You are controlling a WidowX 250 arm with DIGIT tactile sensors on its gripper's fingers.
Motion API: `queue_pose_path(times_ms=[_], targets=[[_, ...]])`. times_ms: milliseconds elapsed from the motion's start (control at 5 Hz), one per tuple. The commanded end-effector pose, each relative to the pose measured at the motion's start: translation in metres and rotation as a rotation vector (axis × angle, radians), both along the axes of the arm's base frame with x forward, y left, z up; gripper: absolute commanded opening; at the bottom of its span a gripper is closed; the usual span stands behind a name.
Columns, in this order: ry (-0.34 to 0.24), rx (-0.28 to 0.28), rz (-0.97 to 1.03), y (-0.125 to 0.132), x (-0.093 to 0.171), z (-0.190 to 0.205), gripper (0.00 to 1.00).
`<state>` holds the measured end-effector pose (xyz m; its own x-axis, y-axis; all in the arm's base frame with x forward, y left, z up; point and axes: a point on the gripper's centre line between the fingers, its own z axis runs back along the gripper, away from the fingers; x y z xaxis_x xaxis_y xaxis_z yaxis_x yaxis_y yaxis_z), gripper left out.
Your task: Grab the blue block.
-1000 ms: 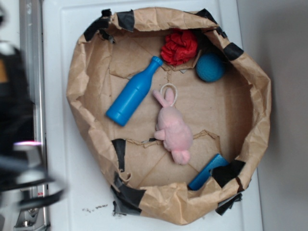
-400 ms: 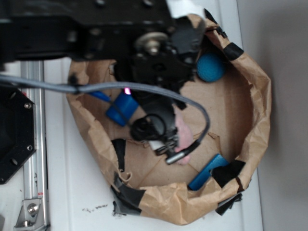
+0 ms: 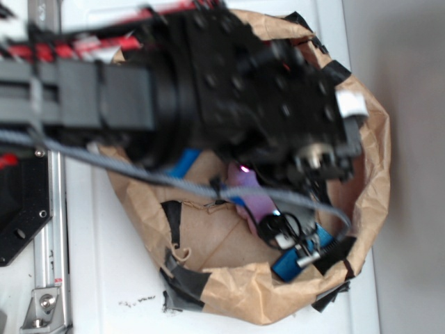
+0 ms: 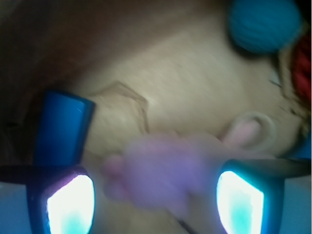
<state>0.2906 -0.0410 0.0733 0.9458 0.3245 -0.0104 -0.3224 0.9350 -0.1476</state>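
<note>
Since the view taken a second ago, when the bin was unobstructed and only a blur showed at the left edge, the arm has been swung across the paper-lined bin (image 3: 368, 146), so that most of the contents are now covered in the exterior view. The gripper (image 3: 295, 240) has been carried from the bin's middle toward its lower right corner. This is read as the approach phase: the tool has been brought near the target, but no grasp has been made.

The blue block (image 3: 286, 264) is found leaning against the bin wall at the lower right, with only its lower end visible below the gripper in the exterior view. In the wrist view the blue block (image 4: 62, 129) stands just above the left fingertip (image 4: 68, 204), not between the two.

The jaws are held wide apart and nothing is gripped. Between them the pink plush bunny (image 4: 161, 175) is seen, blurred; whether it is touched cannot be told. The teal ball (image 4: 263, 22) lies well apart at the far side.

A shift toward the block is judged necessary before closing, otherwise the bunny would probably be caught.
</note>
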Motion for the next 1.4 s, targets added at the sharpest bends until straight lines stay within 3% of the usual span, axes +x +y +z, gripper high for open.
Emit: queue_pose_path(times_ms=[0,200,400,1200], targets=[[-0.102,-0.088,-0.085,-0.037,0.008,0.015,1.00],[-0.135,-0.057,-0.069,-0.044,0.005,0.025,1.00],[-0.151,-0.081,-0.068,-0.041,0.007,0.021,1.00],[-0.163,-0.087,-0.089,-0.040,0.001,0.016,1.00]])
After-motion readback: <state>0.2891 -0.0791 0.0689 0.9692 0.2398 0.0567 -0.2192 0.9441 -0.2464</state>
